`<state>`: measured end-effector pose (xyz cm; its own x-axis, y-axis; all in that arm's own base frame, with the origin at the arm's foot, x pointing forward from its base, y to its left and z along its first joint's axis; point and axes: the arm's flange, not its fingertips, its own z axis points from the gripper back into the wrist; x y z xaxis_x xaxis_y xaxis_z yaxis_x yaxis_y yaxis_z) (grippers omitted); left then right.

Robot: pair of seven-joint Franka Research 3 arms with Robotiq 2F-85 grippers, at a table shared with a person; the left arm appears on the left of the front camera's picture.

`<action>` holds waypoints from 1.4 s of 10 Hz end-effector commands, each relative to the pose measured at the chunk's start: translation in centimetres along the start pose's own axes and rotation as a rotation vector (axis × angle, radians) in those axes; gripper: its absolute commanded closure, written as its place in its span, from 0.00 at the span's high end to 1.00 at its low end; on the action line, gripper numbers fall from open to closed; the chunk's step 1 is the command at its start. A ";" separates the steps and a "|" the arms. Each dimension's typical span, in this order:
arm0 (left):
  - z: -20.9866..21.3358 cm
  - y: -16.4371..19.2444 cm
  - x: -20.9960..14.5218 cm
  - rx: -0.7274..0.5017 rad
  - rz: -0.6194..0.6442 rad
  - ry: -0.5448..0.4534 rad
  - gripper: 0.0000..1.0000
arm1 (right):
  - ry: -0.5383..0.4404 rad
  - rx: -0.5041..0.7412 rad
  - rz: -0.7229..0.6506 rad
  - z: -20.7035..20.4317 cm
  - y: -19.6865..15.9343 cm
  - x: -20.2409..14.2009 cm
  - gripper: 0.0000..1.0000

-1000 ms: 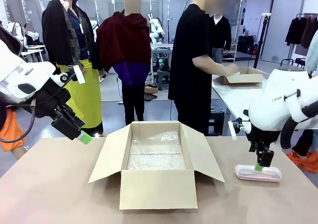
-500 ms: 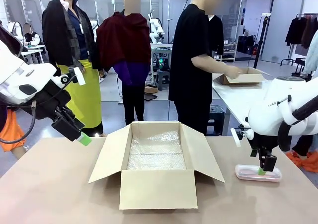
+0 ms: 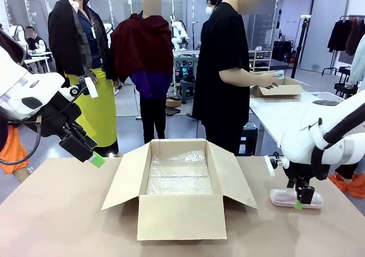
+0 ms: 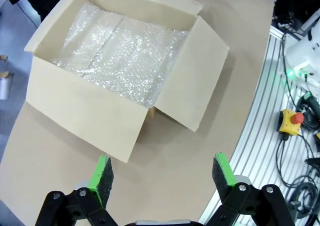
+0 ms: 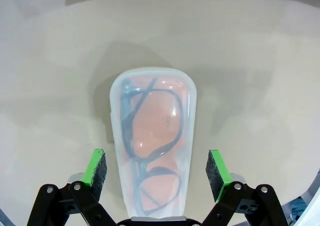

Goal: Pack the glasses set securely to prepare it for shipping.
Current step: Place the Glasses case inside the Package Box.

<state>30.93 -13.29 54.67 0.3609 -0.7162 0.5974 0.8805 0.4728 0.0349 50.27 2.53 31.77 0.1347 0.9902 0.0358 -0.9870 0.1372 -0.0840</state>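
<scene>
The pink glasses case [image 5: 152, 141] lies flat on the desk [image 3: 57, 223], right of the open cardboard box [image 3: 177, 214]. The right end effector [image 3: 300, 202] straddles it, wide, its pads [image 5: 97, 168] clear of it. The left end effector [image 4: 162, 173] hangs wide above the desk's left side.

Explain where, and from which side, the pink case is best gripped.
Grip it across its narrow middle, on the two long sides, coming straight down from above. The pink case lies flat on the table and is oblong, with near-parallel long edges. The open right hand hangs above it, straddling those sides without touching.
</scene>
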 end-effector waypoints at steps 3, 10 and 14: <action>0.2 -0.1 -0.1 -0.008 0.019 0.008 1.00 | -0.022 0.013 0.002 -1.3 -1.1 -0.3 0.97; 0.2 -0.1 -0.1 -0.008 0.019 0.008 1.00 | -0.040 0.010 -0.003 0.3 -0.6 -0.2 0.42; 0.2 -0.1 -0.1 -0.008 0.019 0.008 1.00 | -0.003 0.038 -0.033 7.6 -1.2 1.2 0.42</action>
<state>30.93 -13.29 54.66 0.3611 -0.7162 0.5972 0.8805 0.4728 0.0346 50.84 2.81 37.63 0.1483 0.9873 0.0572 -0.9862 0.1519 -0.0655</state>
